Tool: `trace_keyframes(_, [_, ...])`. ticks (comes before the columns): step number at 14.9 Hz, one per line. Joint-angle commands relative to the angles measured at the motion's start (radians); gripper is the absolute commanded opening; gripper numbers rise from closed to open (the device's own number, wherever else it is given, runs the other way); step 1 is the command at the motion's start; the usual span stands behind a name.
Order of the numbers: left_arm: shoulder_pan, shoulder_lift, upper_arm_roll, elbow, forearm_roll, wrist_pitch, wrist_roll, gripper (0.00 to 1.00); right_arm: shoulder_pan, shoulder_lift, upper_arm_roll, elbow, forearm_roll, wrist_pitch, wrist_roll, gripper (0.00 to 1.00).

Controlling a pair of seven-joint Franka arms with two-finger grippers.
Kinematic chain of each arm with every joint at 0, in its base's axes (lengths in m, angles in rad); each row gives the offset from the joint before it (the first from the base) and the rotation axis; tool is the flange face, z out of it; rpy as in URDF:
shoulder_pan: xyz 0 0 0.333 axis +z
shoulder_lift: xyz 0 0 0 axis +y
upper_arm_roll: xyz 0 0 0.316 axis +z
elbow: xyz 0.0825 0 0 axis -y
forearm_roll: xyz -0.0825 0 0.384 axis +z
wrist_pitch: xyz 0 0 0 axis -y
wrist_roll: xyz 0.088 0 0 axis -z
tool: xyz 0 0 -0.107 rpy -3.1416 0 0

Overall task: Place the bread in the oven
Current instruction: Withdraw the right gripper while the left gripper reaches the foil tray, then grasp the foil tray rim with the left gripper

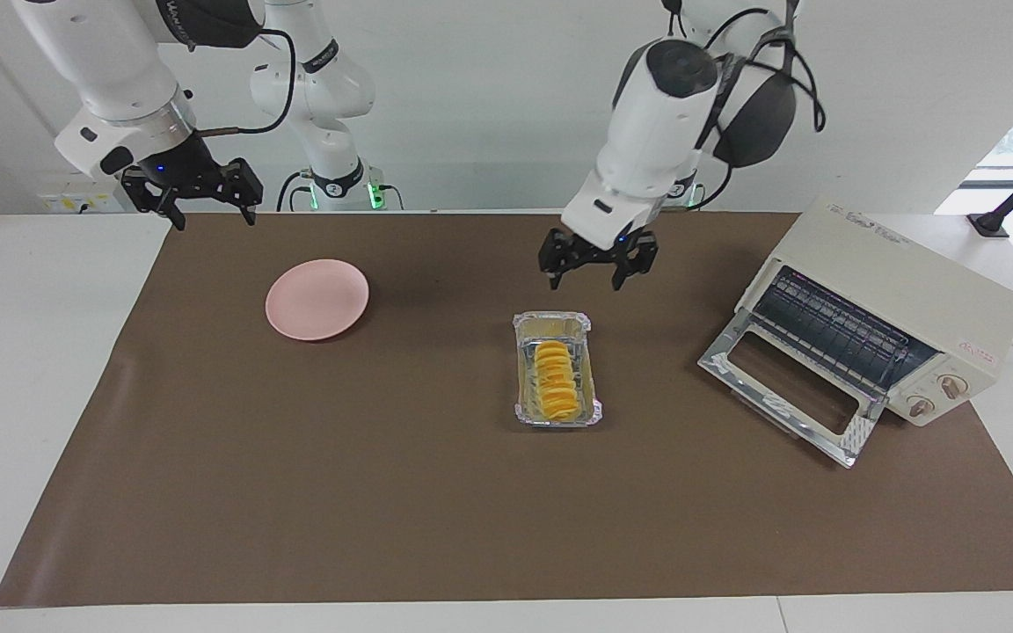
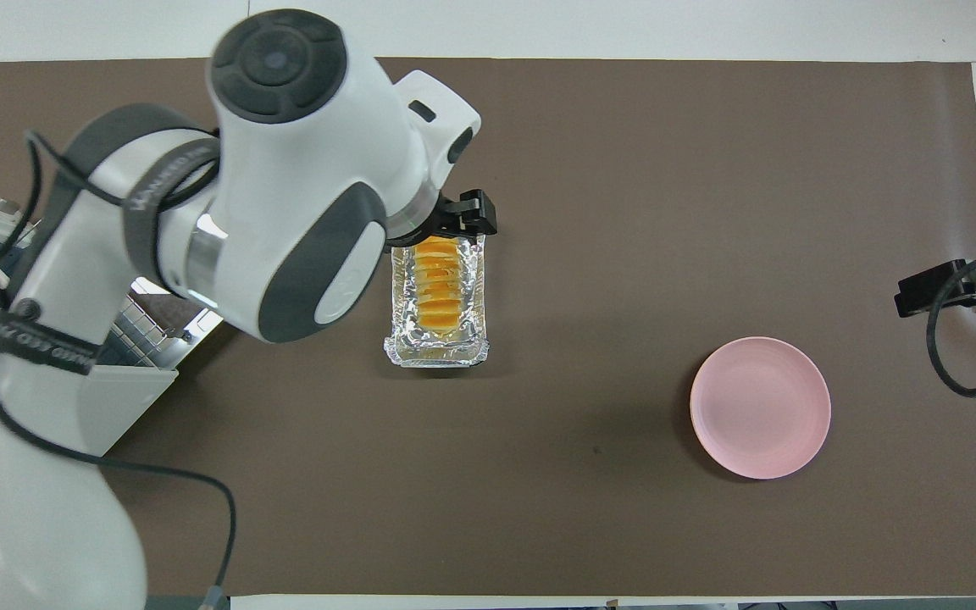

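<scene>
The bread (image 1: 555, 380), a ridged golden-yellow loaf, lies in a silver foil tray (image 1: 559, 318) at mid-table; it also shows in the overhead view (image 2: 439, 284). My left gripper (image 1: 586, 280) is open and empty in the air over the tray's end farther from the robots. In the overhead view the left arm hides most of this gripper (image 2: 454, 227). The cream-white oven (image 1: 893, 290) stands at the left arm's end of the table, its glass door (image 1: 788, 387) dropped open and the wire rack showing. My right gripper (image 1: 212, 215) is open and empty, waiting over the table's edge at the right arm's end.
A round pink plate (image 1: 317, 299) lies on the brown mat toward the right arm's end, also in the overhead view (image 2: 761, 407). The foil tray's rim (image 2: 437, 356) stands up around the bread. In the overhead view the left arm covers most of the oven (image 2: 128, 394).
</scene>
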Motion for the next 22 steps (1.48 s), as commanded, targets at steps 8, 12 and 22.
trace_keyframes(8, [-0.076,0.197,0.023,-0.061,0.151,0.183,-0.108,1.00,-0.024,-0.007,0.009,-0.010,-0.009,0.041,-0.013,1.00])
trace_keyframes(12, [-0.101,0.169,0.023,-0.161,0.151,0.237,-0.147,1.00,-0.015,-0.007,-0.009,-0.010,0.002,0.044,-0.015,1.00])
trace_keyframes(22, [-0.138,0.139,0.025,-0.228,0.151,0.249,-0.168,0.69,-0.016,-0.046,-0.014,-0.031,0.002,0.050,-0.020,1.00])
